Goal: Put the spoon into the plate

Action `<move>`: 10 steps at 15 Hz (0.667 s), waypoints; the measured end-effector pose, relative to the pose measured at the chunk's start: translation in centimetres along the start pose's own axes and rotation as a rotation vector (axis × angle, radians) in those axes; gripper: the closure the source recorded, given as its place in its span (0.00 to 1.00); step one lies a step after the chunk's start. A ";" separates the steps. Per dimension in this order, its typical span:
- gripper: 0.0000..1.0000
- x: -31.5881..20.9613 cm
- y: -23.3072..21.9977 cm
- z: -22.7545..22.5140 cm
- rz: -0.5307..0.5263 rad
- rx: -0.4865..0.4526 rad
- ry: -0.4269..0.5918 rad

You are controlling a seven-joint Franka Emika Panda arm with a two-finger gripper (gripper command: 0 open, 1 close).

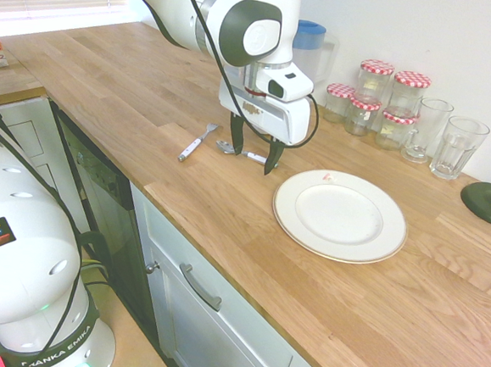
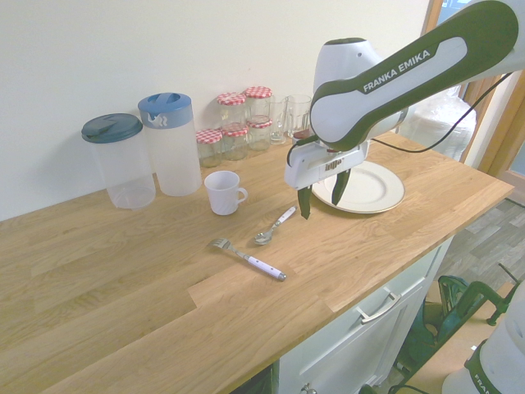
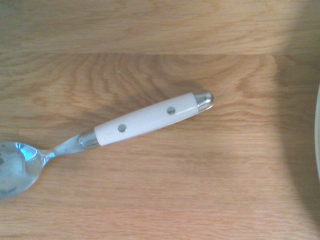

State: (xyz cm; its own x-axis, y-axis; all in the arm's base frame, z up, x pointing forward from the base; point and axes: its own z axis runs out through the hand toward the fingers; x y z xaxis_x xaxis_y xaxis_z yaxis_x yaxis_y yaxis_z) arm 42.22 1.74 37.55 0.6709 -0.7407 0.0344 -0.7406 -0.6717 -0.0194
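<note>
Overhead, an open, empty two-finger gripper (image 1: 255,153) hovered above a white-handled metal spoon (image 3: 145,120) on the wooden countertop (image 2: 156,287), near a cream-white dinner plate (image 1: 340,216).

The white-handled spoon (image 2: 263,237) lies near the round cream plate (image 2: 366,190).

On the white robot arm with dark green trim (image 2: 422,78) — above the round cream-white dinner plate (image 2: 373,187) — stands "FRANKA EMIKA". The white rounded arm base (image 1: 43,329) — across the counter edge from that plate — carries "FRANKA EMIKA" on its dark band, partly cut off.
</note>
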 end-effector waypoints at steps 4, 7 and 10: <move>0.00 0.1 -0.6 -0.1 0.133 0.040 0.017; 0.00 -2.4 -3.2 1.8 0.314 0.016 0.021; 0.00 -4.5 -5.1 2.0 0.500 -0.035 0.002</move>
State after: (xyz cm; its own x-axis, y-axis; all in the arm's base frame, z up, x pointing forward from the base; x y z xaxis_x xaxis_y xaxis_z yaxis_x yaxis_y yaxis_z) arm 43.04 8.47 35.50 0.2333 -0.9719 0.0314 -0.9724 -0.2334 -0.0006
